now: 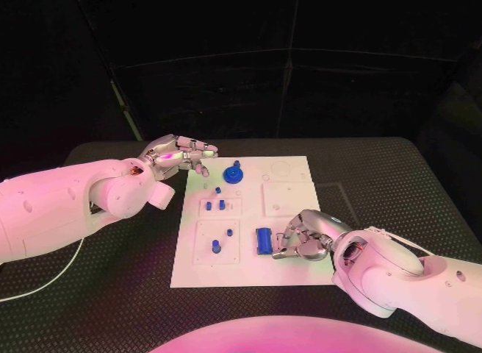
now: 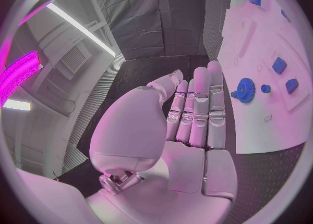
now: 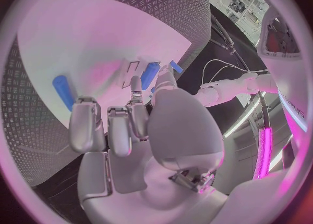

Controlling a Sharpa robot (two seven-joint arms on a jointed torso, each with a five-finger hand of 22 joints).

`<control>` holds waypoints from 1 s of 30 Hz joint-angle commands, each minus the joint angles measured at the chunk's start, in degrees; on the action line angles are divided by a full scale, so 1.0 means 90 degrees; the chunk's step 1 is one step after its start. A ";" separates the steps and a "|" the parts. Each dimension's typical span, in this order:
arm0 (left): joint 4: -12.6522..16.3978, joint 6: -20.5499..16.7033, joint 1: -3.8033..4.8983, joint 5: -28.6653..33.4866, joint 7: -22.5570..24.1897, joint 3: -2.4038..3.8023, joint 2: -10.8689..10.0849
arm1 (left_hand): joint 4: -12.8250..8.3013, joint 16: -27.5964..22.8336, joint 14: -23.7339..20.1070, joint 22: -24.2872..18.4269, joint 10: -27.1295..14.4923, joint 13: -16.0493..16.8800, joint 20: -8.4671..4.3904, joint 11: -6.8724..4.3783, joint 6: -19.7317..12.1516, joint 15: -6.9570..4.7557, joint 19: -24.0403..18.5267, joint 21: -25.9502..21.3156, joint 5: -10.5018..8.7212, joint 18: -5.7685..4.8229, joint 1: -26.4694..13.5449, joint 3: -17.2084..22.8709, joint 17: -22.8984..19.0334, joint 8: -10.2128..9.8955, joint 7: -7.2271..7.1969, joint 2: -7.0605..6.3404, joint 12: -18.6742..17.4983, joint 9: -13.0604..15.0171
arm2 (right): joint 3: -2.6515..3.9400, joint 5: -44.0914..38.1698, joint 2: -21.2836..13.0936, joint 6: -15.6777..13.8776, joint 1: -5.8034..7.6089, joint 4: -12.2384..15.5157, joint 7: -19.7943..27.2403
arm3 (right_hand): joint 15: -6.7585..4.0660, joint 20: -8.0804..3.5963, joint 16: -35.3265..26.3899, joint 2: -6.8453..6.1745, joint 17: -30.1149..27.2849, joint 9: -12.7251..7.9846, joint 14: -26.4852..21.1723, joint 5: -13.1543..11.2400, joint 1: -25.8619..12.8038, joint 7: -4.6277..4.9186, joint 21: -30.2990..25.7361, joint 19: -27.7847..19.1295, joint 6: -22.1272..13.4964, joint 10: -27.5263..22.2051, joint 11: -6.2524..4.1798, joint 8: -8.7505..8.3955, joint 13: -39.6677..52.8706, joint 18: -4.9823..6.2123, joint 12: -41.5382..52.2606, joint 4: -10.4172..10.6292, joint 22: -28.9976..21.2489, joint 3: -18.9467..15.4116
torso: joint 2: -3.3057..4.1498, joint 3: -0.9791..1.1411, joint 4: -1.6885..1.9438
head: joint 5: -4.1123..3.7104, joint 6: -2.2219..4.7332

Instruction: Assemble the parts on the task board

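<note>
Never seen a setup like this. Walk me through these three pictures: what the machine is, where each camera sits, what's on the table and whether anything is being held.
This is a two-armed robot with silver, many-fingered hands. One picture looks down from its head; the two round ones come from cameras at its wrists. On the black table lies a white task board with small blue parts: a gear, a cylinder and smaller pieces. The left hand hovers at the board's far left corner, fingers straight, holding nothing. The right hand sits beside the cylinder with fingers curled; it does not grip it.
</note>
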 commanded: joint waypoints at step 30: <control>0.0016 0.0039 -0.0004 0.0026 0.0131 -0.0004 -0.0008 | -0.0017 0.0017 -0.0043 -0.0009 -0.0057 -0.0003 0.0008 -0.0008 -0.0046 0.0003 -0.0024 -0.0045 -0.0009 0.0084 0.0026 -0.0032 -0.0019 -0.0031 0.0017 0.0057 0.0034 -0.0005 | 0.0054 -0.0599 -0.1254 -0.0067 0.0016 0.0100 -0.0127 | 0.0059 0.0061 -0.0131 0.0465 0.0754 -0.0176 0.0463 0.1020 0.0267 0.0112 -0.0107 -0.0092 0.0046 -0.0170 0.0120 -0.0594 -0.0064 0.0007 -0.0326 -0.0006 -0.0170 0.0022 | 0.0008 -0.0002 -0.0011 | -0.0206 0.0100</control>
